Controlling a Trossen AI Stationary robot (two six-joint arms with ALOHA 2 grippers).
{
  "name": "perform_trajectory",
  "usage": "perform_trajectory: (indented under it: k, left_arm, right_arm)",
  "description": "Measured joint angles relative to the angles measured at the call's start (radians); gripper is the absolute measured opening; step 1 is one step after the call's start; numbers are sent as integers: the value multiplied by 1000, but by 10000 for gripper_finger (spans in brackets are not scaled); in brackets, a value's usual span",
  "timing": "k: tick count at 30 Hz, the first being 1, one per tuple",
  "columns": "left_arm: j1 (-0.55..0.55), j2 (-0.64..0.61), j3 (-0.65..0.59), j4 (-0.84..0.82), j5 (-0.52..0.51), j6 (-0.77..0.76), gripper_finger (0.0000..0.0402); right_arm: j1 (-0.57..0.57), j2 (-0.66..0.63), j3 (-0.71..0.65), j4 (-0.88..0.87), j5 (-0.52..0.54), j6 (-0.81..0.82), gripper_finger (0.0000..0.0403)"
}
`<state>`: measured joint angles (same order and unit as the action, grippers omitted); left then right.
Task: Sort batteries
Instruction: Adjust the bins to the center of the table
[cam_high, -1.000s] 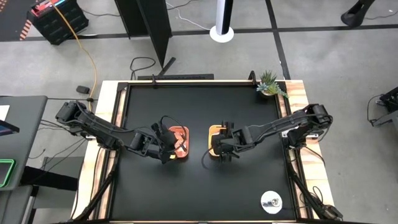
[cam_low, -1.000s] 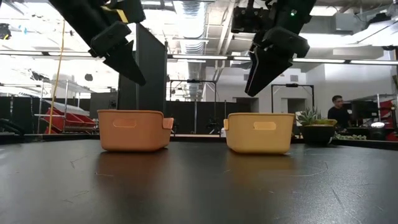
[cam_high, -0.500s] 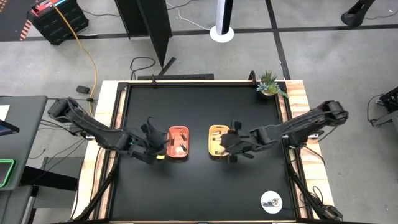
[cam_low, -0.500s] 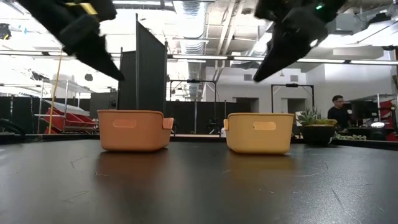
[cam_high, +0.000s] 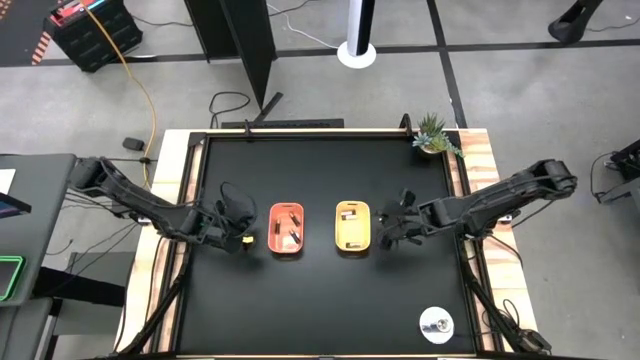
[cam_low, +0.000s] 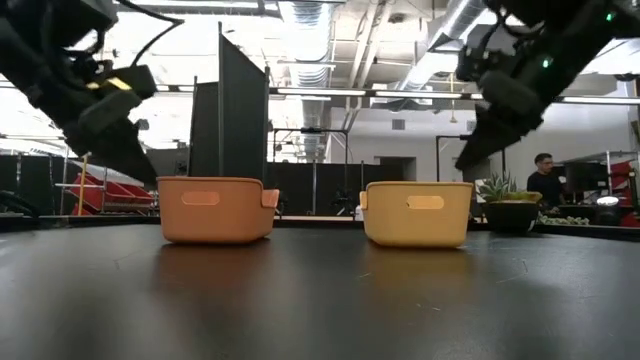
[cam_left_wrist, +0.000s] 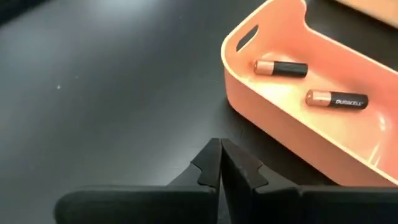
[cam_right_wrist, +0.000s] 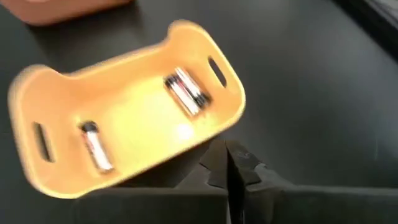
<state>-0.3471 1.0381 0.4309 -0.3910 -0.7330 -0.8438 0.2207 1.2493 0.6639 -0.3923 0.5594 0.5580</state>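
An orange tray (cam_high: 286, 229) and a yellow tray (cam_high: 351, 226) stand side by side at mid-table. In the orange tray (cam_left_wrist: 298, 93) lie three black-and-copper batteries (cam_left_wrist: 281, 68) (cam_left_wrist: 336, 99). In the yellow tray (cam_right_wrist: 124, 118) lie silvery batteries (cam_right_wrist: 185, 92) (cam_right_wrist: 96, 146). My left gripper (cam_high: 252, 239) (cam_left_wrist: 221, 152) hangs shut just left of the orange tray, holding nothing. Just right of the yellow tray, my right gripper (cam_high: 380, 239) (cam_right_wrist: 227, 158) is shut too, with nothing in it. Both hang above the tabletop.
A small potted plant (cam_high: 433, 135) stands at the far right corner. A round silvery disc (cam_high: 436, 324) lies near the front right corner. A dark upright panel (cam_low: 243, 120) rises behind the table. A person (cam_low: 541, 180) sits in the room beyond.
Both grippers have drawn away from above their trays and shut: the left one toward the table's left edge, the right one toward the right edge. The trays and the batteries in them have stayed where they were.
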Motion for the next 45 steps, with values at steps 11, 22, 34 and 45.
perform_trajectory:
  k: [11,22,34,45]
  left_arm:
    - [74,171,0,117,101,52,1]
    - [144,318,2,372,198,220,1]
    - [184,407,2,539,235,276,1]
    - [191,411,2,613,236,302,1]
  right_arm:
    - [-7,187,-1,42,-16,89,2]
    - [-10,274,0,192,-49,61,2]
    - [-48,377,17,389,-89,-22,1]
    - [-53,440,85,425,-95,-71,1]
